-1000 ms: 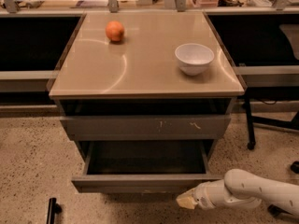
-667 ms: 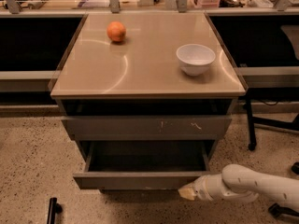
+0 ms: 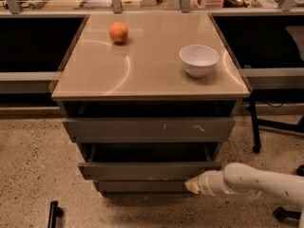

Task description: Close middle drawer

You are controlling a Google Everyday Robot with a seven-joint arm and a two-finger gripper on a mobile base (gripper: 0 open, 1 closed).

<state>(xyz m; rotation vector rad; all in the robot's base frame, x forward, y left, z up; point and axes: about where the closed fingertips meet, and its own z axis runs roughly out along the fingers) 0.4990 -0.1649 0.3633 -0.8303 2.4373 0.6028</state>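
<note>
The middle drawer (image 3: pixel 142 170) is a wide, shallow grey front under the taller scratched top front (image 3: pixel 152 129). It stands out a little from the cabinet, with a dark gap showing above it. My gripper (image 3: pixel 192 185) is at the end of the white arm (image 3: pixel 256 182) that reaches in from the lower right. Its pale tip rests against the lower right edge of the middle drawer's front, in front of the bottom front (image 3: pixel 137 186).
An orange (image 3: pixel 118 32) and a white bowl (image 3: pixel 199 59) sit on the beige cabinet top (image 3: pixel 142 65). A chair base with castors (image 3: pixel 257 148) stands at the right. A black object (image 3: pixel 53 213) lies on the speckled floor at the lower left.
The middle drawer has slid back into the cabinet and now sticks out far less. My gripper and arm have moved forward with its front.
</note>
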